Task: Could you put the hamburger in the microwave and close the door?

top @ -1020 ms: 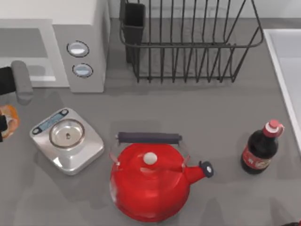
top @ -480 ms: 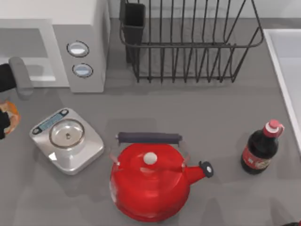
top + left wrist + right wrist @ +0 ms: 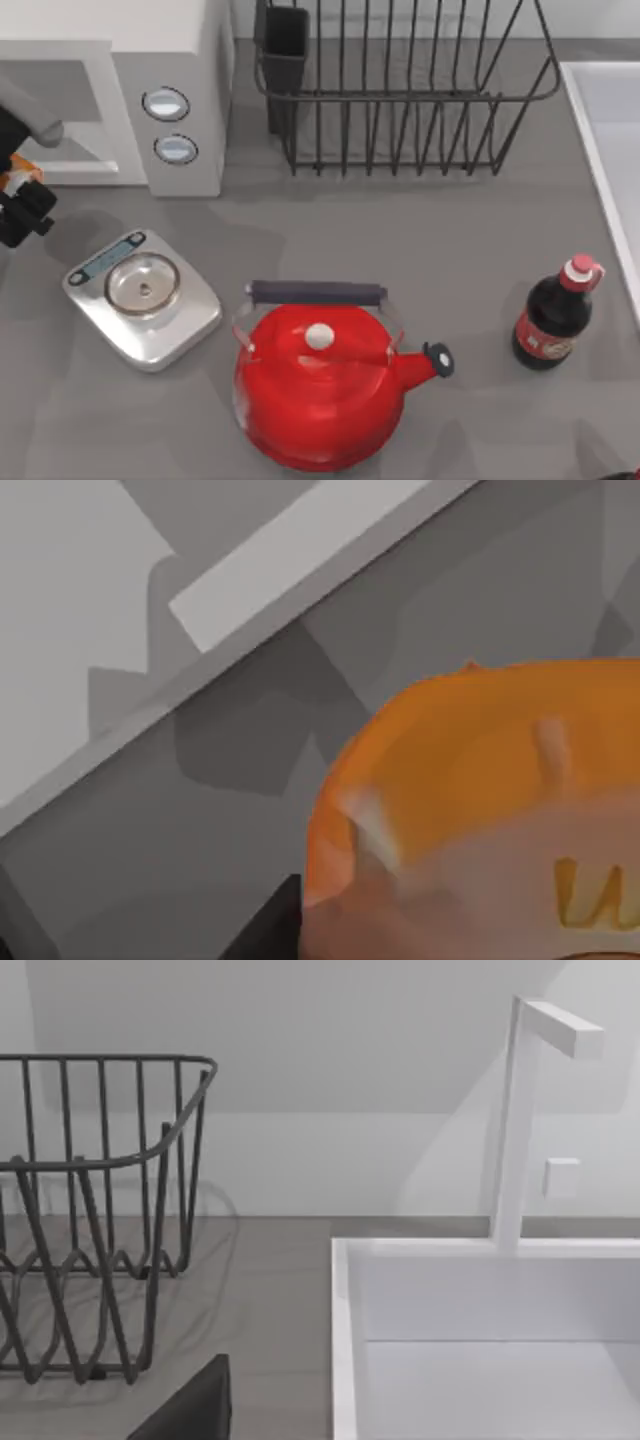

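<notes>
Your left hand (image 3: 22, 205) sits at the far left edge of the surface (image 3: 420, 250), just in front of the microwave (image 3: 110, 90) and its open grey cavity. A sliver of orange shows at the hand in the top view: that's the burger (image 3: 18, 178), pinched in the dark fingers, right at the mouth of the cavity but not yet inside. From your left wrist camera the burger (image 3: 490, 810) looms large, orange bun on top with a paler band below, and behind it you see grey and white edges of the microwave (image 3: 300, 550). So the left hand is closed around the burger, held off the surface.

The door itself I can't make out from these views. The two round knobs (image 3: 166, 103) face you on the side panel.

Just beside the hand, toward the right, the silver scale (image 3: 142, 298) lies flat on the surface. Further right the red kettle (image 3: 320, 385) stands, then the dark bottle (image 3: 553, 315) with its red cap near the right side. The wire rack (image 3: 400, 90) is at the back.

Your right arm is parked off the near right corner; its wrist camera looks past the rack (image 3: 90, 1210) to the white sink (image 3: 480, 1340). Whether your right hand is open, I cannot tell.
</notes>
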Available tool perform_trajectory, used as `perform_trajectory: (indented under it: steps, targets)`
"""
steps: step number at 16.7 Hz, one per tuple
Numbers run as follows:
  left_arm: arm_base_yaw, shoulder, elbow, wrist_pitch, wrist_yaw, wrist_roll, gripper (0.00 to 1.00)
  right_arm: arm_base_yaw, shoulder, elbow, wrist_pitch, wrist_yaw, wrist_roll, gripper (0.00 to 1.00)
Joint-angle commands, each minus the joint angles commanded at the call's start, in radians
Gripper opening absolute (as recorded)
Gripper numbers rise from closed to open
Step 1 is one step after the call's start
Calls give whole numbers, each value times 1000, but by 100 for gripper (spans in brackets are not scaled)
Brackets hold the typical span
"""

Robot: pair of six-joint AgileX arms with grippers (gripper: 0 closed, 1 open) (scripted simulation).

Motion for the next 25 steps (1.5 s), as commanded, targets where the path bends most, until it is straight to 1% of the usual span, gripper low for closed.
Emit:
perform_trajectory:
  steps: [4, 8, 10, 12, 14, 17, 23, 25]
  targets:
    - [17, 23, -74, 460, 22, -230, 0, 0, 0, 0, 0, 0, 0, 100]
    - [28, 66, -161, 902, 59, -433, 0, 0, 0, 0, 0, 0, 0, 100]
    - [33, 99, -215, 1081, 83, -518, 0, 0, 0, 0, 0, 0, 0, 100]
    - [38, 137, -273, 1221, 107, -587, 0, 0, 0, 0, 0, 0, 0, 100]
    - [42, 174, -329, 1317, 128, -639, 0, 0, 0, 0, 0, 0, 0, 100]
    - [48, 212, -385, 1386, 148, -680, 0, 0, 0, 0, 0, 0, 0, 100]
    - [42, 215, -389, 1388, 148, -681, 0, 0, 0, 0, 0, 0, 0, 100]
    - [39, 246, -358, 1368, 148, -684, 0, 0, 0, 0, 0, 0, 0, 100]
